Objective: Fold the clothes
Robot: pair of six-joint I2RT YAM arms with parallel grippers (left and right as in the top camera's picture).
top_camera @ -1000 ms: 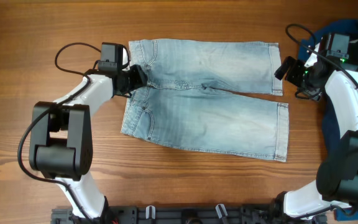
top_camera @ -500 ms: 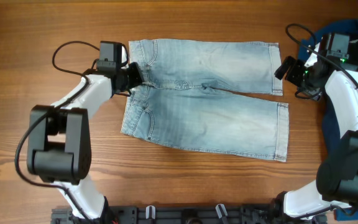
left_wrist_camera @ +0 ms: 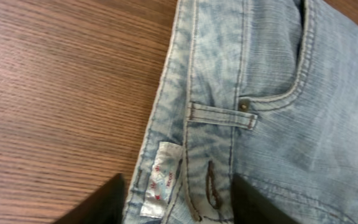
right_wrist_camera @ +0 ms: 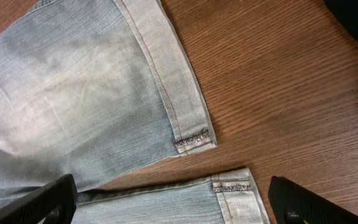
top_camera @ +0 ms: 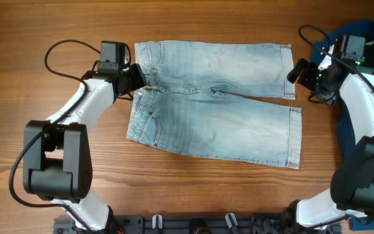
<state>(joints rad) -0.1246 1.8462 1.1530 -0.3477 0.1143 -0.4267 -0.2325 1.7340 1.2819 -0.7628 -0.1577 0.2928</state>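
Observation:
The clothes, light blue faded jeans [top_camera: 219, 110], lie flat on the wooden table with the waistband to the left and both hemmed cuffs to the right. My left gripper [top_camera: 135, 77] sits at the waistband's edge. In the left wrist view it [left_wrist_camera: 176, 205] stands open, its dark fingers [left_wrist_camera: 98, 205] straddling the waistband and a white label [left_wrist_camera: 157, 180]. A belt loop and a pocket rivet [left_wrist_camera: 244, 107] show just beyond. My right gripper [top_camera: 299, 70] hovers by the upper leg's cuff [right_wrist_camera: 188, 106], wide open [right_wrist_camera: 179, 205] and holding nothing.
A dark blue garment [top_camera: 362, 29] lies at the table's far right corner behind the right arm, and a dark garment [top_camera: 348, 133] lies beside that arm's base. A black cable [top_camera: 63, 52] loops left of the left arm. Bare wood [top_camera: 193, 195] surrounds the jeans.
My left gripper has drawn back leftward to the waistband's outer edge, and its jaws now stand apart. The jeans have barely shifted. The right arm has not moved.

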